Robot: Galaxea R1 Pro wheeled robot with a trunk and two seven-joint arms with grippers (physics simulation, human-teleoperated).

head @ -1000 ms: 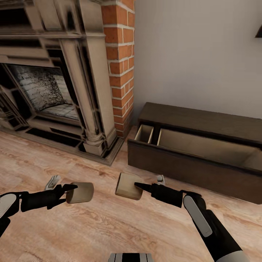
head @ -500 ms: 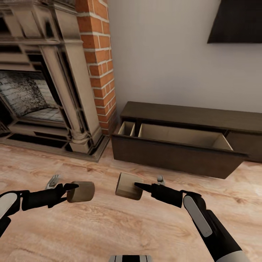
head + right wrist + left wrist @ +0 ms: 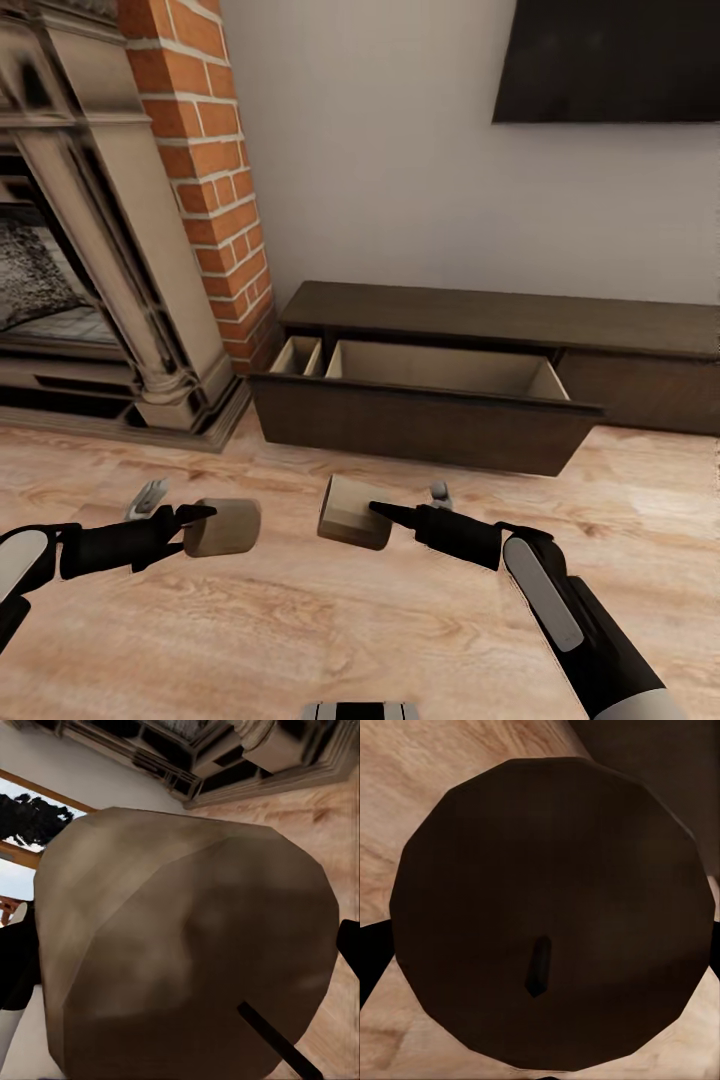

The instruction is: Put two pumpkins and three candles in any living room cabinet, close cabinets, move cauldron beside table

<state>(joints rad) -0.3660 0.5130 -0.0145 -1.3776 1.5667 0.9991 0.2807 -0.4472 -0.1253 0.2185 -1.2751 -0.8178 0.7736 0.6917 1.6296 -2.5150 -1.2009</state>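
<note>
wood floor (image 3: 300, 620); cabinet (image 3: 420, 420) drawer open; each end effector grips candle.

no readable text, labels, brands, numbers or signs in any view.
</note>
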